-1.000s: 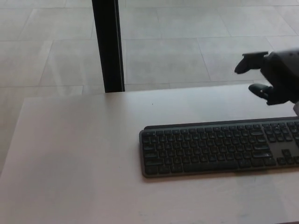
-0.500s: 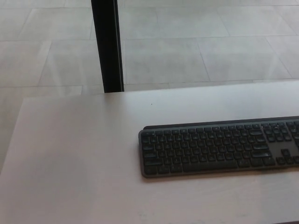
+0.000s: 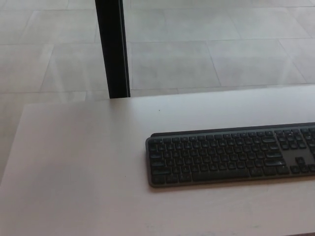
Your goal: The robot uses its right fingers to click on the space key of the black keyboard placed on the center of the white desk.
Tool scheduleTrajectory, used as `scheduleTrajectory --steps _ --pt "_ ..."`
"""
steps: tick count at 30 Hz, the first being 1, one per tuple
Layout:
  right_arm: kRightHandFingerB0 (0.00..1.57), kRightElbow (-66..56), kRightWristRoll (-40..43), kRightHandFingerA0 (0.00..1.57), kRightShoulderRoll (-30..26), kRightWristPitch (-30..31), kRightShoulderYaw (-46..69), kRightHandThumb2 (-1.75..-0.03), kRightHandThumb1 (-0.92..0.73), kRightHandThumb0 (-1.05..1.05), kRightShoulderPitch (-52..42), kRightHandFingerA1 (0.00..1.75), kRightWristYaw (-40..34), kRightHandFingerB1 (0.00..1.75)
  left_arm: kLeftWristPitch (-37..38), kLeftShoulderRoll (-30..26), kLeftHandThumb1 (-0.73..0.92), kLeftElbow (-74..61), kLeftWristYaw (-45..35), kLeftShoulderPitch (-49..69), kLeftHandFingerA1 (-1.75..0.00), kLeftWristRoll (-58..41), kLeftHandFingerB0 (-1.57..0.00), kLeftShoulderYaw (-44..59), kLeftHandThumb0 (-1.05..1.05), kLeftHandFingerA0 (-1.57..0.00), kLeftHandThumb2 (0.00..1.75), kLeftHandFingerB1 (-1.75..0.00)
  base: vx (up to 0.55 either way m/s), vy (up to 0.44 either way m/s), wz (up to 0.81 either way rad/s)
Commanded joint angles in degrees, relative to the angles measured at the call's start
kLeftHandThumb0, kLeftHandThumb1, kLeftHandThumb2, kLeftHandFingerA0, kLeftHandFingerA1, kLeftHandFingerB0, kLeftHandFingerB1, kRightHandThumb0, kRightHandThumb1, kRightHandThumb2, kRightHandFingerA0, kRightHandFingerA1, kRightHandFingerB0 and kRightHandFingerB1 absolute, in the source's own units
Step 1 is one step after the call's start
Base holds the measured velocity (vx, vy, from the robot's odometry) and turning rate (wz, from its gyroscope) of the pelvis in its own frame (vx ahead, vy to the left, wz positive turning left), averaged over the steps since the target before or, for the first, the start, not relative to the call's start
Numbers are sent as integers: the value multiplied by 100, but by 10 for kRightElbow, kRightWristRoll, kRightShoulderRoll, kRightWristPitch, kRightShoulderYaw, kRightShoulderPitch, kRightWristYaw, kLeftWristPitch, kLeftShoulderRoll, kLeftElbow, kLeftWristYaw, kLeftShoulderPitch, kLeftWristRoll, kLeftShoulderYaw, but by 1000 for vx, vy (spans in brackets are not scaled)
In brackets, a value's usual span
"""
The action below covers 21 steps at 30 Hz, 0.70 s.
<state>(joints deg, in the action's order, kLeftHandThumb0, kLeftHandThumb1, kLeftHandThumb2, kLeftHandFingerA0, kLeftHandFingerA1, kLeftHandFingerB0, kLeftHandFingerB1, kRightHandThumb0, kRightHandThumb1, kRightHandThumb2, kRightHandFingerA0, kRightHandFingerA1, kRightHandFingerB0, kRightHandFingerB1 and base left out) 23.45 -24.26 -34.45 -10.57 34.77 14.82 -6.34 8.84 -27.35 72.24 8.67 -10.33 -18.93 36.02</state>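
Item: black keyboard (image 3: 231,156). Loc: on white desk (image 3: 78,167), front-right part of head view, its right end cut off by the picture edge. Long axis runs left–right, roughly parallel w/ the desk's near edge, v. slight tilt. Space key (image 3: 216,174): the long bar in the nearest key row, about mid-way along the visible board.

Item: hands. Neither the right nor the left hand shows in my view. Finger state: can't tell, nothing to see, so I won't guess open or closed.

Key relation: the right arm would come in from the pic's right side, and the keyboard sits on that side too, so I judge the right hand the nearer one. From that entry the space bar lies leftward and toward the near edge of the desk; approach would run along the board's long axis, then down onto the front row.

Other: black post (image 3: 113,49) beyond the desk's far edge, well apart from the board. Tiled floor (image 3: 221,44) behind.

Status, my read: press not underway at present; hand must come back over the board.
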Motion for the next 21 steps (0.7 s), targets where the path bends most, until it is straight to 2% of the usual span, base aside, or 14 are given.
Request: scheduleTrajectory --steps 1,4,8,10,11,12,13,14,16,17,18,19,20,21 --pt "73 113 169 79 24 11 178 -58 -63 -55 -90 79 -75 59 13 -12 55 2 -2 5 -155 -8 -75 7 -48 -90 61 -63 0 0 0" --pt "71 215 193 98 30 2 206 -58 -62 -50 -114 97 -80 57 14 -13 56 2 -3 8 -145 -1 -78 1 -51 -95 60 -65 0 0 0" --pt "71 237 196 98 26 -10 209 -58 -62 -50 -112 97 -75 57 14 -13 56 2 -3 8 -145 -1 -78 1 -51 -95 60 -65 0 0 0" --pt "70 259 212 98 33 -24 218 -58 -60 -49 -112 93 -70 59 14 -13 56 1 0 8 -141 0 -79 0 -52 -98 59 -64 0 0 0" --pt "71 283 212 89 55 -8 216 -55 -52 -48 -117 72 -81 57 10 -12 53 3 14 7 -131 6 -80 -5 -47 -89 57 -59 0 0 0" --pt "68 293 210 87 69 0 209 -55 -51 -51 -125 85 -78 57 17 -11 53 4 22 12 -117 19 -82 -17 -45 -91 56 -59 0 0 0" --pt "69 301 203 90 70 18 203 -57 -47 -54 -122 143 -86 56 16 -13 53 6 21 15 -103 24 -78 -21 -47 -91 57 -56 0 0 0" --pt "69 302 205 102 76 12 200 -54 -48 -51 -124 160 -82 56 9 -16 51 9 36 17 -95 34 -79 -31 -49 -93 57 -54 0 0 0" --pt "70 318 208 91 87 3 188 -57 -44 -50 -119 149 -77 57 -4 -21 51 10 52 19 -100 40 -78 -41 -45 -97 57 -54 0 0 0" --pt "72 320 209 74 88 0 183 -52 -46 -50 -119 93 -76 55 -4 -22 52 10 52 20 -116 38 -80 -42 -41 -99 55 -56 0 0 0" --pt "72 323 208 84 92 -3 174 -53 -46 -49 -118 92 -72 54 -4 -24 51 8 54 24 -119 36 -78 -42 -39 -99 55 -56 0 0 0" --pt "72 327 204 69 92 -3 162 -55 -47 -49 -117 76 -73 54 -4 -26 51 8 61 25 -123 37 -79 -44 -37 -101 55 -58 0 0 0" --pt "73 331 199 76 90 -5 150 -54 -47 -48 -115 100 -76 54 -6 -27 52 9 64 23 -117 38 -77 -47 -36 -100 55 -58 0 0 0" --pt "73 337 196 76 88 -8 137 -54 -47 -48 -113 100 -81 54 -9 -29 52 10 65 21 -117 38 -77 -49 -36 -100 55 -58 0 0 0"
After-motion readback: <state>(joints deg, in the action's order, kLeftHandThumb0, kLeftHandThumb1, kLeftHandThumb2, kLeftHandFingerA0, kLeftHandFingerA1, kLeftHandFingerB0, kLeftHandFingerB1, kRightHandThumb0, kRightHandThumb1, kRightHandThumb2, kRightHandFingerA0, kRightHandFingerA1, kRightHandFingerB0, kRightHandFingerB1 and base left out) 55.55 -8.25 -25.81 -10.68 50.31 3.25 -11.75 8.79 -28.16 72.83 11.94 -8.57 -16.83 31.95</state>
